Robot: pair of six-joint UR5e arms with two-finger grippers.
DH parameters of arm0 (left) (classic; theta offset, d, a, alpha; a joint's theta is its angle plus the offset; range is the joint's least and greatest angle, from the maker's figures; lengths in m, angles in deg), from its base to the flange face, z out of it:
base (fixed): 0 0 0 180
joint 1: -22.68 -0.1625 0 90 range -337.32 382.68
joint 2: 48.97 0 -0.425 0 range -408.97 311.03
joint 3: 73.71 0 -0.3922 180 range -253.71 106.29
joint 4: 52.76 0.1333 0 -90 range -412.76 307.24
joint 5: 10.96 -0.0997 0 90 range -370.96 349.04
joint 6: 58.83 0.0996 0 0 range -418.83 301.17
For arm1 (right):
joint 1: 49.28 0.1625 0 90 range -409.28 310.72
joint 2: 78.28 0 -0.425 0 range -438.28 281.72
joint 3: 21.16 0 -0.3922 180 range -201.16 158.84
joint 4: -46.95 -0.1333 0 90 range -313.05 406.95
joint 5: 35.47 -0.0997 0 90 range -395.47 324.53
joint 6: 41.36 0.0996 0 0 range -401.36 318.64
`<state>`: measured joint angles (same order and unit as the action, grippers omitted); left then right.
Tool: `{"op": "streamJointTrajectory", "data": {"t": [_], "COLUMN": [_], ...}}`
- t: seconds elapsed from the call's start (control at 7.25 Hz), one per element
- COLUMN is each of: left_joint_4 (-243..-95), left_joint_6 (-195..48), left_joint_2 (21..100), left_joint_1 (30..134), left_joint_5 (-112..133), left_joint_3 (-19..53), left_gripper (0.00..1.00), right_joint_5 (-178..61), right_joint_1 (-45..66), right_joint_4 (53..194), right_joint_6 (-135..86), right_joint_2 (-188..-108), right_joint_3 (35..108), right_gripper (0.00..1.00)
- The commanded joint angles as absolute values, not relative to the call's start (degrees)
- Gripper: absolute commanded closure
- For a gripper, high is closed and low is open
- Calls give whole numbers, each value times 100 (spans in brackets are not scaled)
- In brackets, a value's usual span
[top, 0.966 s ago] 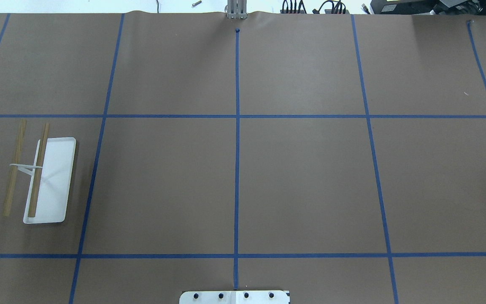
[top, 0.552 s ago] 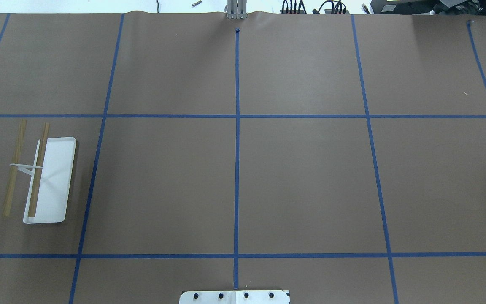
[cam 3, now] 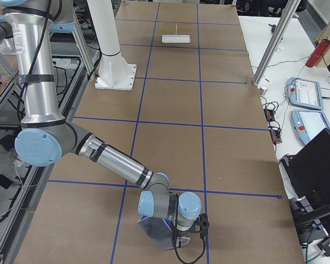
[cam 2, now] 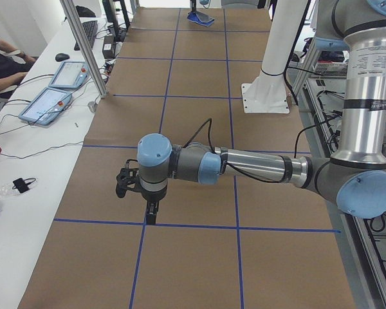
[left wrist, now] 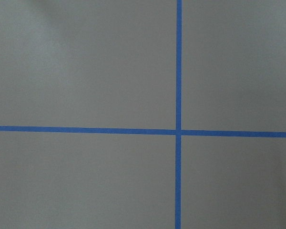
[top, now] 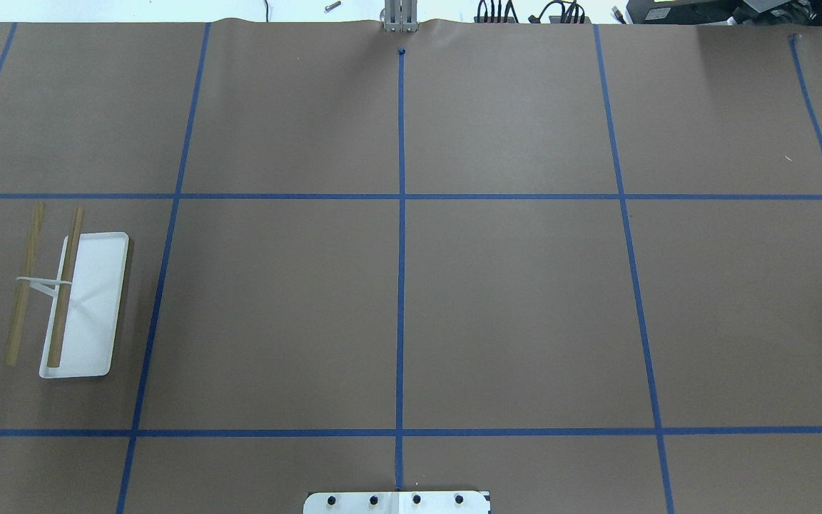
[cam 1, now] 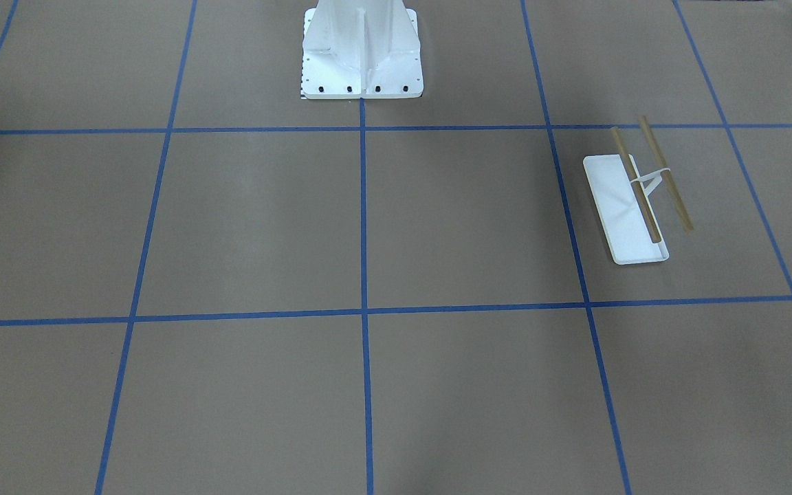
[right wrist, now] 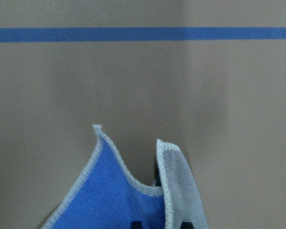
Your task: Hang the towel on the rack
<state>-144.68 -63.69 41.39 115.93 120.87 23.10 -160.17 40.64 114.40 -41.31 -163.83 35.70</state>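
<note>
Right wrist-mounted view shows the towel (right wrist: 128, 200) bunched at the table's right end, between the right gripper's closing fingers. The rack (top: 97, 314) stands far across the table. A shallow hold could slip on that long carry, or the cloth could drape lopsided and slide off.

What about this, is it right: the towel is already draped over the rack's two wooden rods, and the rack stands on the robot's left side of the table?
Not quite. The rack does stand on the robot's left side, but its rods are bare in the overhead view; the towel is at the right arm's end, seen in the exterior right view.
</note>
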Motion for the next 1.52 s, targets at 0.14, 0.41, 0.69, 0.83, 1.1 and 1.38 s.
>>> {"op": "streamJointTrajectory", "data": {"t": [0.14,0.41,0.69,0.83,1.1,1.38], "left_joint_4": [-14460,-14452,-14460,-14443,-14443,-14443], "left_joint_6": [-6401,-6367,-6428,-6785,-9211,-11103], "left_joint_2": [4121,3998,4181,4452,5321,6059], "left_joint_1": [11593,11602,11480,11139,10288,9566], "left_joint_5": [12096,12131,12131,12140,12375,12728], "left_joint_3": [2437,2857,3150,3150,3141,3097], "left_gripper": [1,1,1,1,1,1], "right_joint_5": [-16053,-16263,-16624,-16599,-16590,-16590], "right_joint_1": [4063,4142,4064,3732,3135,2545], "right_joint_4": [11480,11935,13195,13908,14275,14284], "right_joint_6": [-4127,-4275,-4224,-4180,-2493,-1783], "right_joint_2": [-16109,-16037,-15469,-15127,-14694,-14377], "right_joint_3": [3841,4743,5989,6605,7608,8251], "right_gripper": [100,100,100,100,100,100]}}
